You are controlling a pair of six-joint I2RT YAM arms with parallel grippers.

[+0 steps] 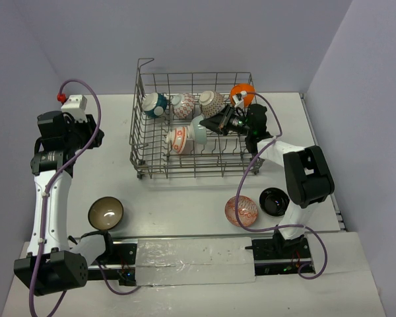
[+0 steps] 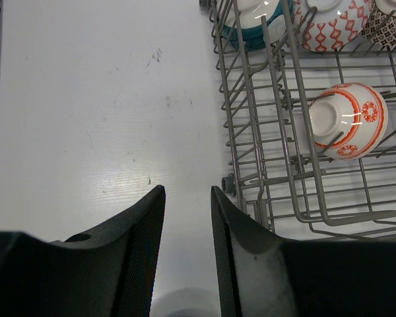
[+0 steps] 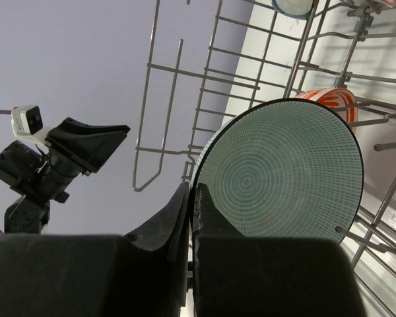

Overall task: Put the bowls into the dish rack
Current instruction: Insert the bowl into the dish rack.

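Five bowls seem racked in the dish rack, the right gripper pinches a pale green bowl inside it (left gripper half-spread, empty), and a brown bowl, red-patterned bowl and black bowl wait on the near desk.

Both arms share one build: smooth white link shells joined by blocky black joint housings, the left arm and the right arm alike, each on a black base. A thin purple cable loops along the left arm, and a second purple cable runs along the right. A small white block with a red tip sits at the left wrist. The left gripper has matte black, wedge-shaped fingers with finely textured inner faces; the right gripper is the same matte black.
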